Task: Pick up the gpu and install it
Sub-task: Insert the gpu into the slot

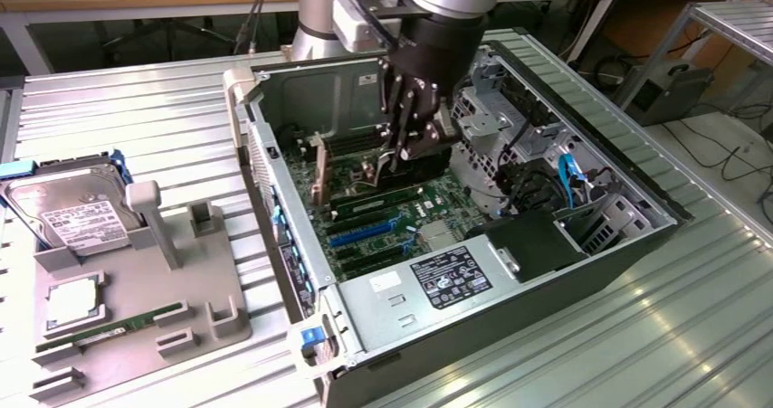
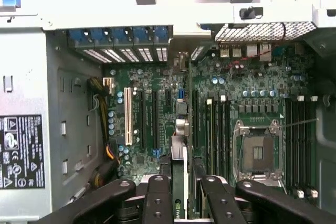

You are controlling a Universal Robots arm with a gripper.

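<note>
One open computer case (image 1: 604, 272). One grey parts tray (image 1: 145, 281) at the exterior view's left, carrying one hard drive (image 1: 79, 213) and one RAM stick (image 1: 103, 334). One gripper (image 1: 405, 150) inside the case, fingers pinching one gpu (image 2: 178, 203), edge-on over the motherboard (image 1: 411, 209).

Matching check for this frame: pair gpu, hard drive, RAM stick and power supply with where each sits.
1 gpu; 2 hard drive; 3 RAM stick; 4 power supply.
A flat on the grey fixture, nearer the camera; B slotted at that fixture's farther end; C clamped in the gripper over the motherboard; D fixed inside the case.
Pairs: 1-C; 2-B; 3-A; 4-D.
</note>
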